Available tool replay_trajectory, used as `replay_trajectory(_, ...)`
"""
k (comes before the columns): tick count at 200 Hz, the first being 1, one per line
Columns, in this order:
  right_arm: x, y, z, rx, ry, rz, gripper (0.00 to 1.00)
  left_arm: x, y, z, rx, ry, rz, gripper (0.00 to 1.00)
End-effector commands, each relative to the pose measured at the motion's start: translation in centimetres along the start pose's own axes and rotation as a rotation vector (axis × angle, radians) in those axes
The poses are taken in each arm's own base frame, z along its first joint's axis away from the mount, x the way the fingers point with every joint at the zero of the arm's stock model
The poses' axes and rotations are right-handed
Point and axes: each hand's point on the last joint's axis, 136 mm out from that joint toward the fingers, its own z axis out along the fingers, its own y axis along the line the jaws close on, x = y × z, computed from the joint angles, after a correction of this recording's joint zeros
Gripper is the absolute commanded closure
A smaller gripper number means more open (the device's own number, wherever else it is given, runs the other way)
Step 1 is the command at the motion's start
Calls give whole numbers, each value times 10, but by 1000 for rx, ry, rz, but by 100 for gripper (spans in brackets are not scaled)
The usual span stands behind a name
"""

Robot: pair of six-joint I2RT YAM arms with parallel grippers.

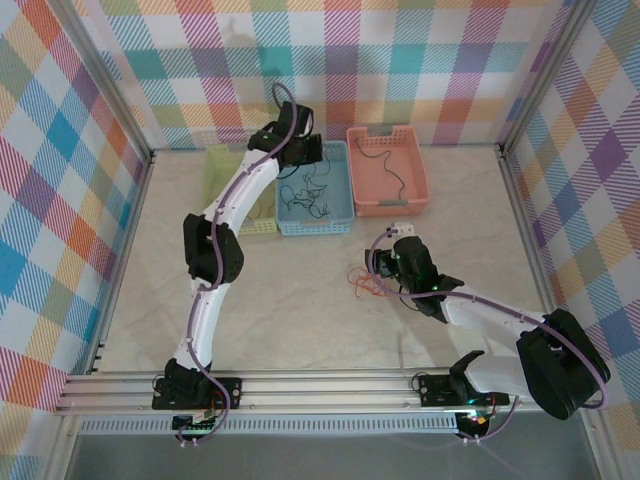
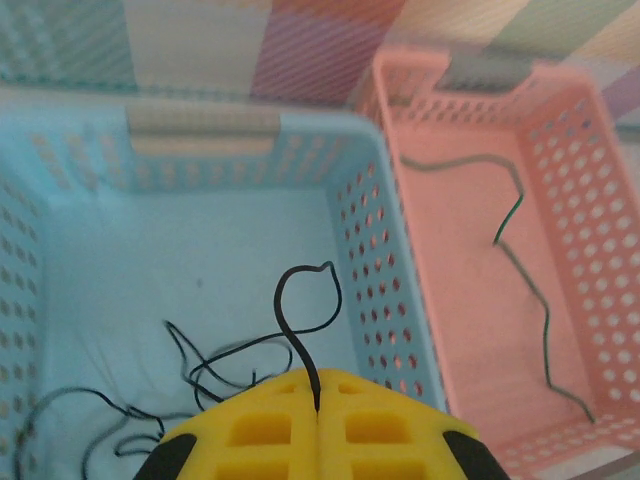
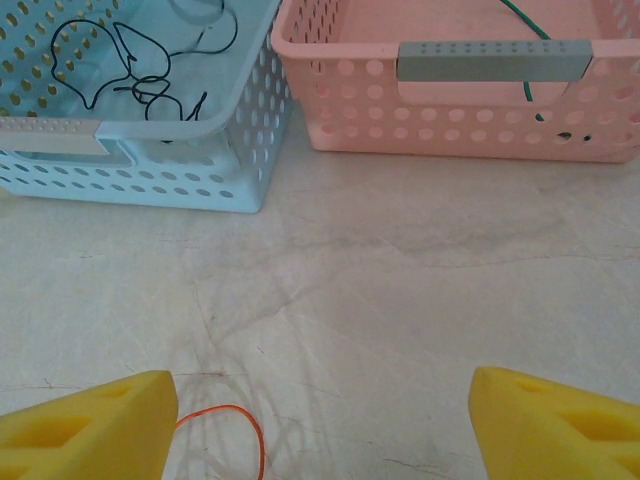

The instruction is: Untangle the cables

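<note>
Sorting is being judged as partly done.

- **Pink basket:** One dark green cable (image 2: 545,320) is lying alone in the pink basket (image 2: 600,200), running from its back left corner toward its front right.
- **Blue basket:** A black cable (image 2: 281,295) is being pinched between the pressed-together fingers of the left gripper (image 2: 318,400), above the blue basket (image 2: 375,250) and near its right wall. Its free end is curling into a loop. More black cable (image 2: 210,365) is lying in overlapping loops on the basket floor, toward the left wall (strand count cannot be told).
- **Table:** An orange cable (image 3: 250,425) is lying on the table (image 3: 400,280), right of its middle and well short of the baskets. It is sitting below the fingers of the right gripper (image 3: 320,430), which are being held spread wide and gripping nothing.

Being counted as left: the black cable is to be let go, and the orange cable is to be gathered and binned.
</note>
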Motion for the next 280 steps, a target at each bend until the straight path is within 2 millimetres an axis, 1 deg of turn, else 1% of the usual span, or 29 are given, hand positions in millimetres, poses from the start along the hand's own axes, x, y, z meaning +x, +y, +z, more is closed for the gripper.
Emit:
replay_trajectory(1, -14, 3, 1, -6, -26, 18, 24, 23, 5, 9, 25, 99, -53, 93)
replay_trajectory(19, -15, 4, 1, -6, -27, 18, 23, 30, 2, 3, 17, 109, -25, 71)
replay_trajectory(31, -15, 4, 1, -7, -25, 18, 23, 30, -3, -8, 18, 104, 5, 55)
replay_trajectory(43, -15, 4, 1, -5, -24, 16, 23, 26, -8, -24, 10, 83, 21, 46)
replay_trajectory(60, -16, 3, 0, -4, -26, 16, 23, 18, -18, -52, 31, 51, 38, 39)
replay_trajectory(75, -17, 3, -1, -3, -29, 17, 23, 8, -28, -86, 62, 2, 45, 36)
replay_trajectory(87, -16, 2, -1, 0, -29, 15, 23, 7, -35, -112, 92, -31, 49, 33)
replay_trajectory(92, -17, 2, -2, 0, -32, 15, 23, 9, -37, -120, 103, -39, 50, 32)
replay_trajectory(96, -18, 2, -2, 0, -33, 15, 23, 8, -40, -133, 120, -58, 51, 31)
replay_trajectory(104, -19, 2, -3, -1, -35, 14, 23, 10, -43, -150, 142, -83, 47, 30)
replay_trajectory(112, -19, 2, -3, 0, -38, 12, 23, 15, -47, -168, 165, -102, 53, 29)
replay_trajectory(115, -19, 2, -3, 0, -37, 11, 23, 20, -46, -170, 168, -99, 52, 28)
replay_trajectory(122, -20, 1, -4, 4, -41, 9, 23, 23, -50, -189, 193, -121, 53, 28)
replay_trajectory(128, -21, 0, -5, 8, -41, 7, 22, 33, -49, -196, 205, -118, 55, 28)
replay_trajectory(133, -22, 0, -6, 10, -46, 5, 22, 37, -51, -210, 224, -136, 57, 28)
replay_trajectory(141, -24, -1, -8, 12, -48, 2, 22, 52, -50, -220, 244, -133, 59, 28)
replay_trajectory(153, -28, -2, -14, 18, -52, -8, 22, 71, -49, -241, 290, -144, 44, 28)
replay_trajectory(155, -29, -2, -15, 18, -53, -12, 22, 77, -48, -240, 296, -135, 40, 28)
replay_trajectory(157, -31, -2, -16, 17, -56, -16, 22, 79, -48, -246, 309, -140, 37, 28)
replay_trajectory(160, -32, -2, -18, 17, -59, -21, 22, 87, -47, -246, 323, -132, 30, 28)
replay_trajectory(167, -35, -3, -23, 15, -69, -30, 22, 101, -47, -256, 373, -128, 18, 28)
replay_trajectory(185, -41, -5, -34, 9, -74, -36, 22, 145, -38, -264, 451, -84, -25, 28)
replay_trajectory(198, -44, 2, -42, -40, -57, -37, 22, 172, -27, -268, 469, -55, -51, 29)
replay_trajectory(220, -41, 16, -49, -113, 35, -34, 23, 211, -9, -273, 471, -4, -72, 30)
replay_trajectory(230, -45, 20, -52, -133, 50, -36, 24, 224, -2, -278, 475, 8, -81, 30)
replay_trajectory(244, -48, 23, -59, -143, 122, -27, 25, 241, 7, -283, 476, 23, -87, 30)
replay_trajectory(254, -54, 30, -62, -175, 146, -46, 25, 247, 14, -285, 460, 17, -86, 30)
replay_trajectory(264, -55, 38, -65, -212, 201, -63, 25, 253, 21, -286, 437, 15, -80, 30)
replay_trajectory(280, -49, 43, -70, -213, 343, -53, 26, 257, 25, -288, 426, 14, -75, 30)
